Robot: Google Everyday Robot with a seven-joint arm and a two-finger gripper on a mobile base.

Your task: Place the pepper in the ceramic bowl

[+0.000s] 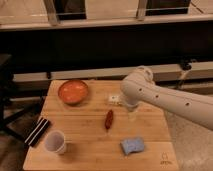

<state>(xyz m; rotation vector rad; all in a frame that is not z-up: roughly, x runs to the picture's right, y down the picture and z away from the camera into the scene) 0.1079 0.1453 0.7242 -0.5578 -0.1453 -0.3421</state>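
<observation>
The wooden table (90, 145) bears everything. The arm (170, 100) reaches in from the right. The ceramic bowl (73, 91) sits back-left. The gripper (131, 112) hangs by the white tube (115, 99), jaws apart, empty. The pepper (108, 119) lies mid-table. The tube's label is unreadable.

No legible text or labels anywhere

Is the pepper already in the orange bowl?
No: the pepper lies on the table, apart from the bowl; the gripper hangs close beside the pepper.
</observation>
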